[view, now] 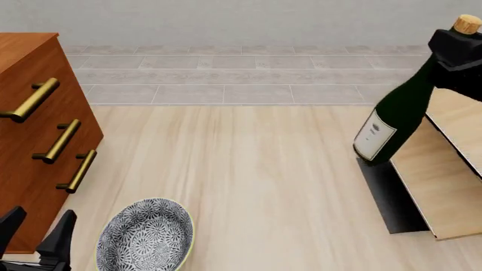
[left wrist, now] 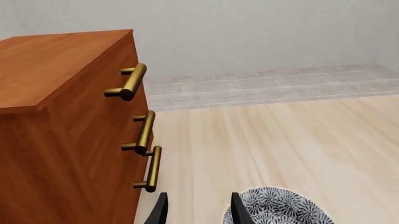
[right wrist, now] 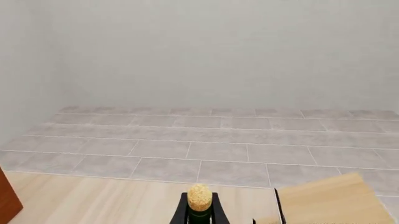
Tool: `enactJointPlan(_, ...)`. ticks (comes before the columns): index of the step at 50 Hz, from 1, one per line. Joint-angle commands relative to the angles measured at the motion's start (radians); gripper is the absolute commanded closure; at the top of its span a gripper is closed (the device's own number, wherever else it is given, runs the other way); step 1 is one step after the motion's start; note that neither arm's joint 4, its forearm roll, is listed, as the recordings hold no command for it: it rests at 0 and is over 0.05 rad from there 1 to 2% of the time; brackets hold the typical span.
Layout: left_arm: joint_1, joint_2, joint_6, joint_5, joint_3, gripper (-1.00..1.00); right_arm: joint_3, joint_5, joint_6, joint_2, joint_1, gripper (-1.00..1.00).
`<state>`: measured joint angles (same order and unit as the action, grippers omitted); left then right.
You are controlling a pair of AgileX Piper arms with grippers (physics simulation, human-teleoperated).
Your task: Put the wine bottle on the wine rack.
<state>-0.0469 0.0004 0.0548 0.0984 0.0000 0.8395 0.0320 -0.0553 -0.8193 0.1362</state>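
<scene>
Clamped on the neck of the wine bottle (view: pixel 397 116), my right gripper (view: pixel 455 53) holds it tilted, cork up-right, base low-left, at the wine rack (view: pixel 444 169) by the table's right edge; my left gripper (view: pixel 34 234) idles open, far off.

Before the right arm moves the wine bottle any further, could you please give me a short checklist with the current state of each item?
1. Right gripper closed on the wine bottle neck, below the cork: ok.
2. Bottle lifted clear of the table: cannot tell; it is tilted, its base near the black base plate.
3. Bottle resting on the wine rack: not ok, not yet placed.
4. Left gripper open, holding nothing, beside the patterned bowl: ok.
5. Drawer cabinet well away from the bottle: ok.
</scene>
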Motion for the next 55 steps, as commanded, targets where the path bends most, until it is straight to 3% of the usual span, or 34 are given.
enactJointPlan(1,-0.002,0.0,-0.005,0.002,0.0,-1.0,0.055,0.048,-0.014,0.017,-0.043,1.0)
enactJointPlan(13,0.002,0.0,-0.006,0.001,0.0,-1.0,0.13,0.129,-0.028,0.033,-0.087,1.0)
enactJointPlan(24,0.002,0.0,-0.004,-0.001,0.0,-1.0,0.191,0.178,-0.007,0.024,-0.135,1.0)
enactJointPlan(41,0.01,0.0,-0.006,-0.007,0.0,-1.0,0.252,0.202,-0.003,-0.004,-0.201,1.0)
enactJointPlan(55,0.004,0.001,-0.007,-0.003,0.0,-1.0,0.253,0.209,-0.04,-0.007,-0.262,1.0)
